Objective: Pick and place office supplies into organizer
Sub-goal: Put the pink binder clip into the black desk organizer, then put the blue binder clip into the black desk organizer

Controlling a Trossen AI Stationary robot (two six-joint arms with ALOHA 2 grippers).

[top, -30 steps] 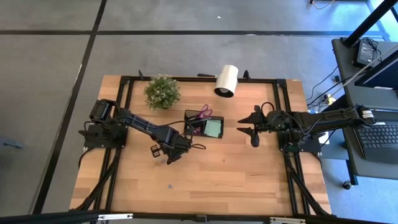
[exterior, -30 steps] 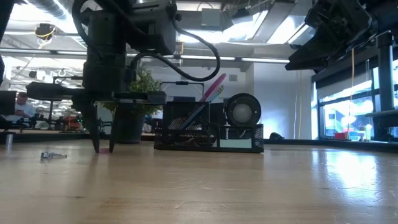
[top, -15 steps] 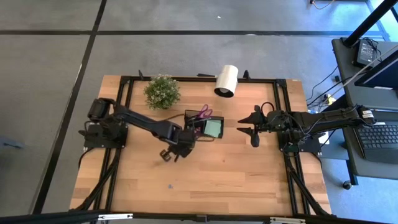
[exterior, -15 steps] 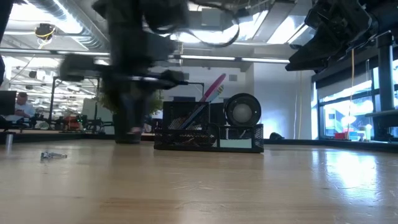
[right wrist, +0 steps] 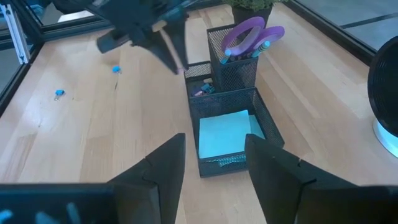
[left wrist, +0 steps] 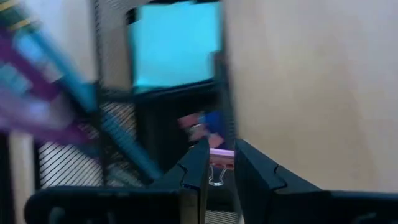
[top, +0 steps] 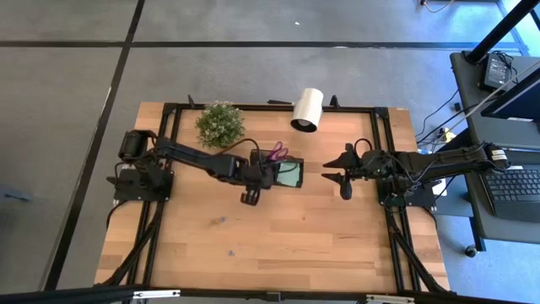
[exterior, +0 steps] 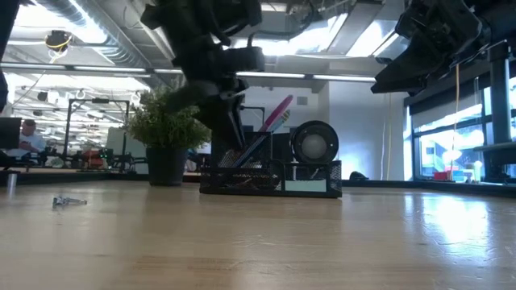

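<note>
Organizer (top: 278,172) on the table (top: 278,236) is overhung by the left gripper (left wrist: 217,167), jaws pinched on 1 small clip (left wrist: 219,163), while the right gripper (top: 335,171) is held apart, jaws parted and empty.

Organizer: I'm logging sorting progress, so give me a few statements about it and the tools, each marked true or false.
1. The scissors stand in the organizer's taller compartment. True.
2. The sticky-note pad lies on the bare table. False: it lies in the low compartment.
3. The left tool grips a small clip at the organizer. True.
4. The right tool is shut on a pen. False: it is open and empty, apart from the organizer.
5. Nothing loose lies on the table. False: two small blue pieces lie there.
</note>
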